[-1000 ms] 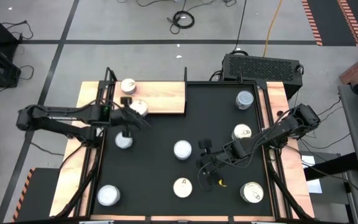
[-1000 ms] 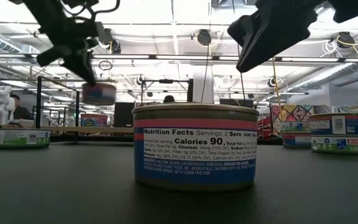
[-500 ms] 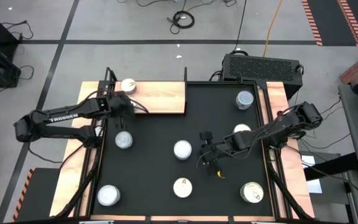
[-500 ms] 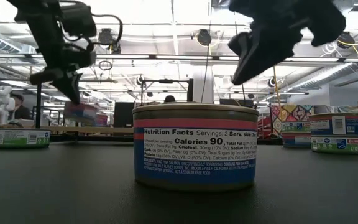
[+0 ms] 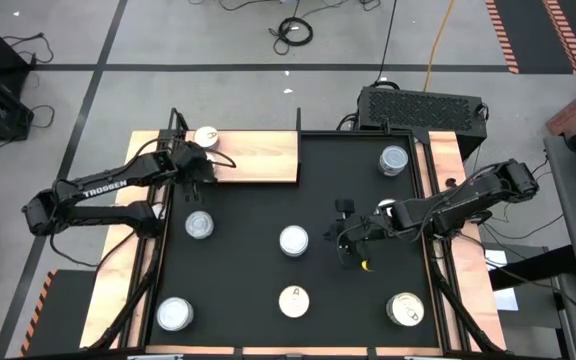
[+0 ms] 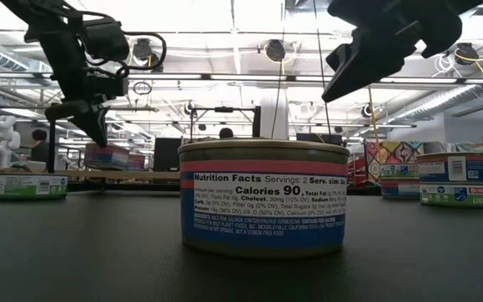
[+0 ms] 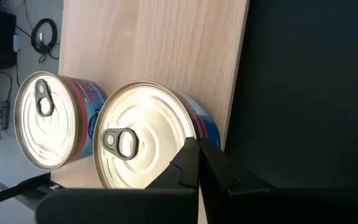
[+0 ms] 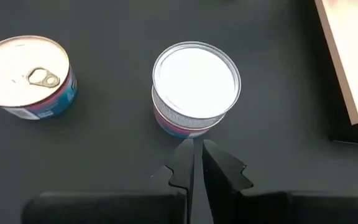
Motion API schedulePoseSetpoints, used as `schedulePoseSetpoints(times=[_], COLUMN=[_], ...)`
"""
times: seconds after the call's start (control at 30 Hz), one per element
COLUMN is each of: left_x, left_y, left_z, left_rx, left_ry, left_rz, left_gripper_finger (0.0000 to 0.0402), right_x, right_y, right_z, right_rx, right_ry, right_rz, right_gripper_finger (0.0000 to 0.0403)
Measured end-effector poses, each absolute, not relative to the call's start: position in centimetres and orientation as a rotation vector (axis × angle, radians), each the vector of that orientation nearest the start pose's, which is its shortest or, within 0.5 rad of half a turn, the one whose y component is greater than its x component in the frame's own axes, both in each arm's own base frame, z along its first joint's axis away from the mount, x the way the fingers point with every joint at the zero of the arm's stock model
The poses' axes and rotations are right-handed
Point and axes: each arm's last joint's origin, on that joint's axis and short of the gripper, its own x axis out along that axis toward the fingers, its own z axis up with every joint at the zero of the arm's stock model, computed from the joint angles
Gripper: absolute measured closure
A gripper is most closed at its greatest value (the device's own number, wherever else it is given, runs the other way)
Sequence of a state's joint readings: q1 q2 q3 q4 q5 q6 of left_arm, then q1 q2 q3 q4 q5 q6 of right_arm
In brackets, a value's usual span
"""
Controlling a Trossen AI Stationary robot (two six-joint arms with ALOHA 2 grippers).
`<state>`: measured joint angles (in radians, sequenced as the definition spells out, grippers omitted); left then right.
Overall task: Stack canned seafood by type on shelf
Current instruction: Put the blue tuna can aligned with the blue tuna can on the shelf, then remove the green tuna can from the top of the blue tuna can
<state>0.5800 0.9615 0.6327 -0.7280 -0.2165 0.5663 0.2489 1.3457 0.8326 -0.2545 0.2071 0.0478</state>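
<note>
The shelf (image 5: 263, 155) is a pale wooden board at the far left of the black mat. Two pull-tab cans stand on its left end, one (image 7: 145, 140) beside my left gripper and one (image 7: 48, 121) further along. My left gripper (image 5: 200, 165) hangs over them with its fingers (image 7: 194, 163) shut by the nearer can's wall. My right gripper (image 5: 346, 240) is shut and hovers over the mat, pointing at a plain-lidded silver can (image 8: 194, 87). That can (image 5: 293, 240) stands on the mat's middle. My left gripper's shut fingertips (image 7: 190, 149) stand against the rim of the nearer can on the side toward the mat (image 7: 191, 127). I cannot tell whether they touch it. The can stands upright on the shelf.
More cans stand on the mat: a silver one (image 5: 198, 225) near the shelf, another silver one (image 5: 175, 313) near-left, cream pull-tab ones near-centre (image 5: 293, 300) and near-right (image 5: 405, 308), a silver one (image 5: 393, 160) far-right, and one (image 5: 388, 208) partly under my right arm.
My left gripper has travelled toward the table's far left corner with a can lifted clear, then come down. The can now stands on the shelf beside the other one. My right gripper has drifted toward the table's right and far edges, away from the near-centre can.
</note>
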Motion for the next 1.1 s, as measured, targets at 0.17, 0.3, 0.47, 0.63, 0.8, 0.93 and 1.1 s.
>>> schedulePoseSetpoints(times=[0.17, 0.3, 0.47, 0.63, 0.8, 0.93, 1.1], left_x=[13.5, 13.4, 13.4, 13.3, 13.3, 13.5, 13.9], left_y=[10.0, 10.1, 10.2, 10.2, 10.2, 10.1, 9.8], left_z=[21.4, 21.4, 21.4, 21.4, 21.5, 21.5, 22.5], left_rx=[0.275, 0.266, 0.264, 0.271, 0.269, 0.244, 0.234], left_ry=[1.224, 1.224, 1.224, 1.229, 1.229, 1.202, 1.179], left_rz=[0.41, 0.418, 0.421, 0.435, 0.447, 0.393, 0.385], left_gripper_finger=[0.0401, 0.0401, 0.0385, 0.0357, 0.0342, 0.0341, 0.034], right_x=[26.7, 26.7, 26.7, 26.7, 26.6, 26.6, 26.6], right_y=[6.1, 6.1, 6.1, 6.1, 6.1, 6.1, 6.1], right_z=[22.7, 22.6, 22.6, 22.6, 22.6, 22.6, 22.6], right_rx=[-0.126, -0.124, -0.123, -0.116, -0.116, -0.115, -0.116], right_ry=[0.743, 0.744, 0.745, 0.745, 0.745, 0.746, 0.749], right_rz=[0.022, 0.02, 0.02, 0.017, 0.017, 0.017, 0.017], right_gripper_finger=[0.0376, 0.0376, 0.0376, 0.0376, 0.0376, 0.0376, 0.0376])
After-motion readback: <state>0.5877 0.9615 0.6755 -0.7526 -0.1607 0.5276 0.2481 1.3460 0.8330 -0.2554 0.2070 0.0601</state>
